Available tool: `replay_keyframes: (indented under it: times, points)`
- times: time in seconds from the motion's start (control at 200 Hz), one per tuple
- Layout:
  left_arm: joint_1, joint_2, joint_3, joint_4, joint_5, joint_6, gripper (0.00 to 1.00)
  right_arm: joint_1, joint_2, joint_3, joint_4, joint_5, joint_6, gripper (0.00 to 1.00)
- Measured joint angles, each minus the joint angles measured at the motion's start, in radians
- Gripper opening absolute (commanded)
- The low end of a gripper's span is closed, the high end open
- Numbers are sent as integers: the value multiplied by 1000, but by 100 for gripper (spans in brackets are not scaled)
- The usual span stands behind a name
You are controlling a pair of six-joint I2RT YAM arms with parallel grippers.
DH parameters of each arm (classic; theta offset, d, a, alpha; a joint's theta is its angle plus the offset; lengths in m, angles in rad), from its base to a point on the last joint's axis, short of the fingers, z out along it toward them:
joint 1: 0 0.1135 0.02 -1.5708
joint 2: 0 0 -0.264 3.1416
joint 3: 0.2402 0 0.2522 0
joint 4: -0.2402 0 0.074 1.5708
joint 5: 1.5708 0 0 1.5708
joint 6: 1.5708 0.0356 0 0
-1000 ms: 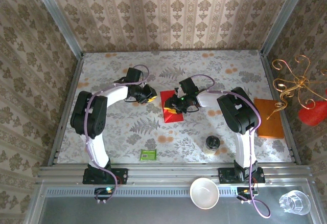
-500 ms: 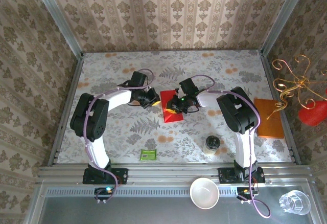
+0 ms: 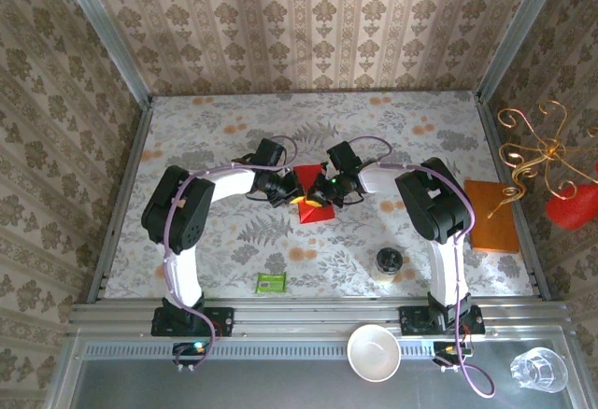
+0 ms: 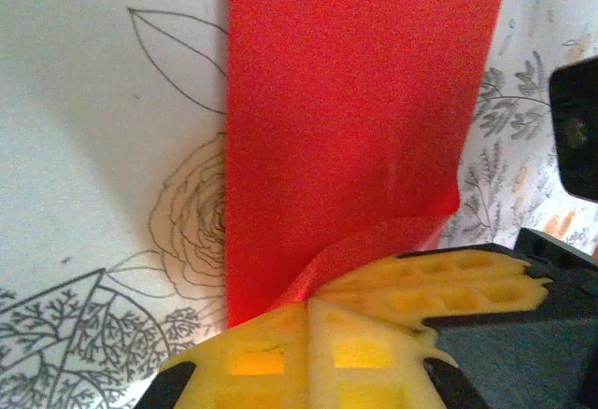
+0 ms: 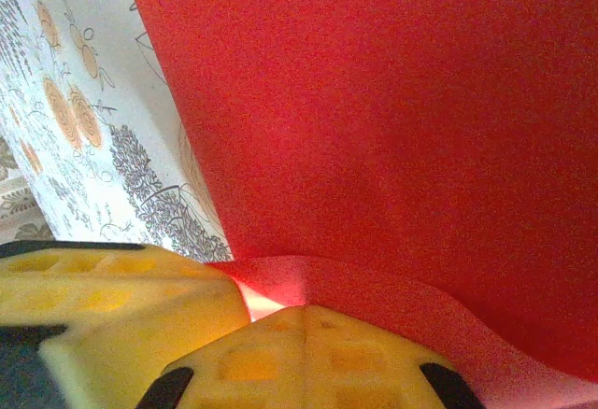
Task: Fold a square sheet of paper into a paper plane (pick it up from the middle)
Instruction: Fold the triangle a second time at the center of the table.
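Here, the left hand (image 3: 291,190) has its yellow fingers (image 4: 252,353) pressed together on a lifted edge of the red paper (image 3: 314,211). The left wrist view shows that edge curling up from the table (image 3: 206,138) into the pinch. The right hand (image 3: 320,189) is likewise closed, its fingers (image 5: 308,353) meeting on a small raised ridge of the same paper. The two hands face each other, almost touching, at the middle of the table. The paper lies under and between them, and from above a pointed red part shows on their near side. In the left wrist view the rest of the paper lies flat as a long strip with straight sides.

A small jar (image 3: 389,262) with a dark lid stands on the table near the right arm; what it holds cannot be told. A white bowl (image 3: 374,353) sits on the metal ledge (image 3: 280,348) in front of the table, its inside plain white. A clear glass (image 3: 535,369) stands toward that ledge's right end.

A green packet (image 3: 271,283) lies close to the table's front edge, left of centre. An orange pad (image 3: 492,215) lies along the right edge. Open flowered surface runs from the hands to the far wall (image 3: 308,26) and to the left rail.
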Motion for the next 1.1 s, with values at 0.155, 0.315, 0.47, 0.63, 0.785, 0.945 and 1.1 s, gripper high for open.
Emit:
replay_keyframes:
  times: [0.155,0.315,0.47,0.63,0.785,0.945,1.1]
  points:
    - [0,14,4,-2,-13,0,0,0,0,0,0,0,0,4]
    - [0,24,14,-15,-30,1,0,0,0,0,3,-2,1,4]
    - [0,26,21,-31,-39,9,0,-6,-6,-14,27,-13,4,5]
    - [0,28,21,-33,-37,23,0,-23,-32,-29,30,-12,-17,6]
    - [0,33,30,-43,-35,39,0,-35,-42,-29,23,-9,-50,5]
    - [0,35,34,-50,-31,50,0,-38,-35,-28,4,1,-56,5]
    - [0,36,36,-56,-33,60,0,-53,-27,-27,0,14,-52,5]
